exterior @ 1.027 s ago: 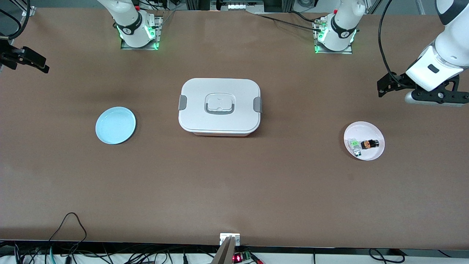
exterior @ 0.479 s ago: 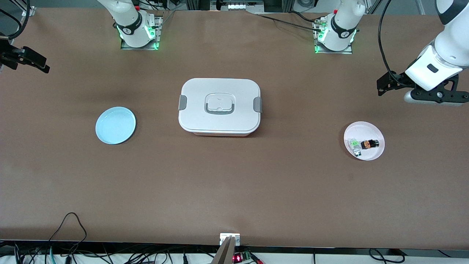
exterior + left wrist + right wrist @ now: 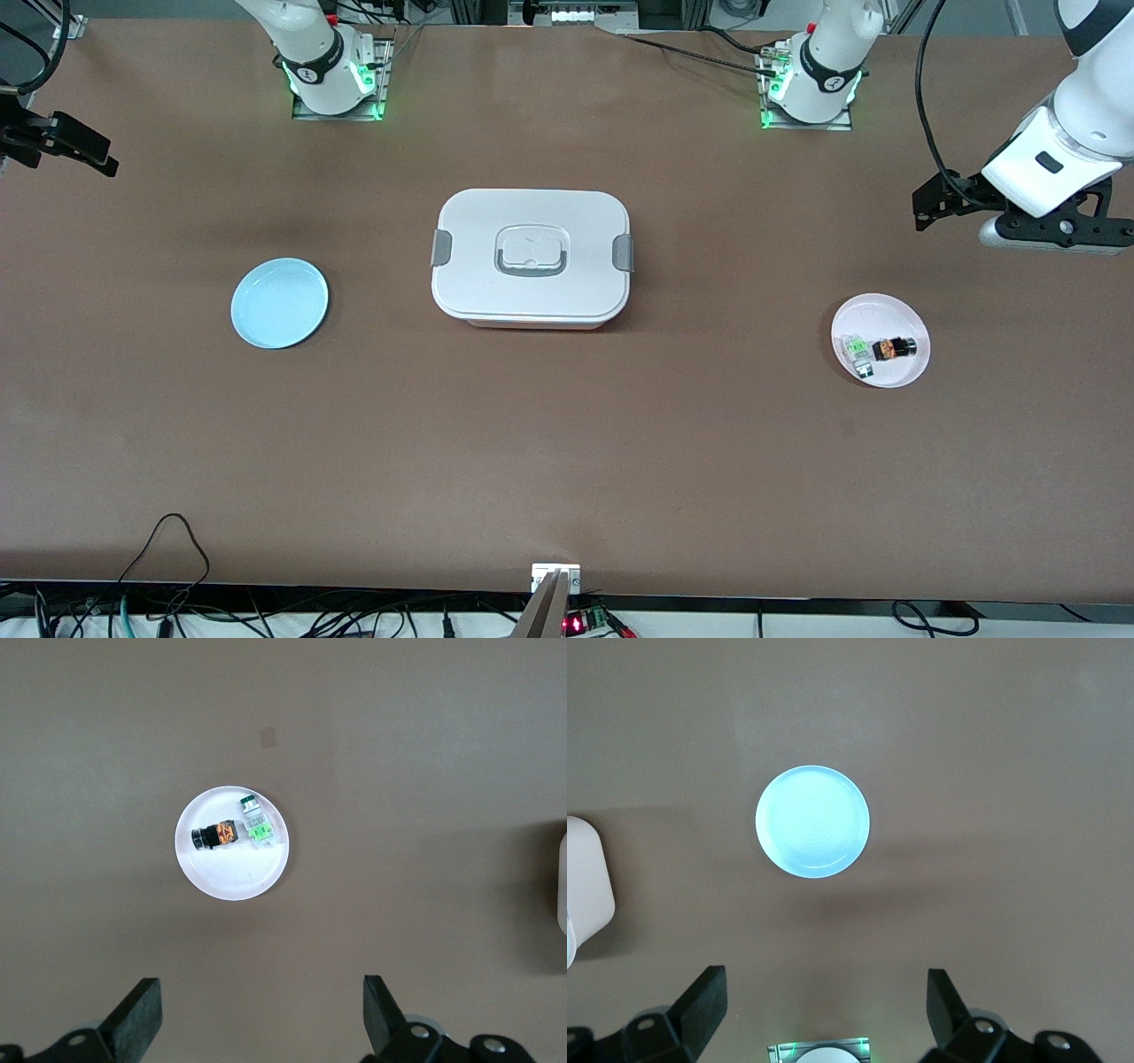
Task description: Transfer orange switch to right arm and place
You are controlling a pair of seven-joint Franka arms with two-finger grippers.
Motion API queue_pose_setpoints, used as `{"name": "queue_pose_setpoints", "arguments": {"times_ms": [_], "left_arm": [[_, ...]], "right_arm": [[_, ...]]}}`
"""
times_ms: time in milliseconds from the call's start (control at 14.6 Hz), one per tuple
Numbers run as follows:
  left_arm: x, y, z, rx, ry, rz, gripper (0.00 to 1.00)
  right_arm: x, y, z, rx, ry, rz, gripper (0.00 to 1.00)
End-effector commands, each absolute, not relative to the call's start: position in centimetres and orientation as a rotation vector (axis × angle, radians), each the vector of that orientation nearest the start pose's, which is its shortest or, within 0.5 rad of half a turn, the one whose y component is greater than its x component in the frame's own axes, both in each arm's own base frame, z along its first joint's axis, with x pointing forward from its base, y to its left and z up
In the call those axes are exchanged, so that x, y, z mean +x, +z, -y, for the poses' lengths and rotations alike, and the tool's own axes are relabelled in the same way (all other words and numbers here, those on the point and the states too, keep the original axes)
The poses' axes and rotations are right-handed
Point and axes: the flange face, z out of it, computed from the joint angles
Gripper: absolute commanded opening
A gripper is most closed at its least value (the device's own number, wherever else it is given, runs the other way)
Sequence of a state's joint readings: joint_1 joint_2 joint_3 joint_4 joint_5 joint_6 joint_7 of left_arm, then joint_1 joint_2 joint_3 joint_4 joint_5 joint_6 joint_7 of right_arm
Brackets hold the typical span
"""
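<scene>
- The orange switch [image 3: 893,348], a tiny black component with an orange end and a copper-brown part, lies on its side in a small round white plate [image 3: 912,315] toward the left arm's end of the table.
- Just beside it in the same plate lies a small clear part with a green top [image 3: 857,348].
- The left gripper [image 3: 262,1019] hangs high over bare table near that plate, fingers spread wide and holding nothing.
- The right gripper [image 3: 826,1017] waits high at its own end, fingers wide and empty, a round pale-blue plate [image 3: 812,821] in its wrist view.
- To pick well, the left gripper should probably centre over the switch, turn its fingers across the narrow body, and descend without touching the green-topped part.
- The table [image 3: 567,443] is plain brown; a closed white rectangular box with grey latches [image 3: 531,258] sits at its middle.
- Cables run along the table's edge nearest the front camera.
</scene>
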State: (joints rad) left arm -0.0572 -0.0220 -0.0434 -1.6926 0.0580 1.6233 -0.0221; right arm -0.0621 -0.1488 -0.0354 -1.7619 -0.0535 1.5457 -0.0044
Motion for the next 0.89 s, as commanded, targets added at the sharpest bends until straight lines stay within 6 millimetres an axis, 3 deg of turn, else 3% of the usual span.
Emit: {"name": "queue_pose_setpoints", "arguments": {"times_ms": [0,821], "left_arm": [[54.45,59.17,4.88,-3.045,0.068,-0.136,1.00],[54.62,59.12,5.13,-3.043,0.068,-0.143,1.00]], "right_arm": [[50.11,61.75,5.60,-3.169,0.105,-0.160,1.00],[49.40,61.33,5.52,-3.171,0.132,-0.167,1.00]]}}
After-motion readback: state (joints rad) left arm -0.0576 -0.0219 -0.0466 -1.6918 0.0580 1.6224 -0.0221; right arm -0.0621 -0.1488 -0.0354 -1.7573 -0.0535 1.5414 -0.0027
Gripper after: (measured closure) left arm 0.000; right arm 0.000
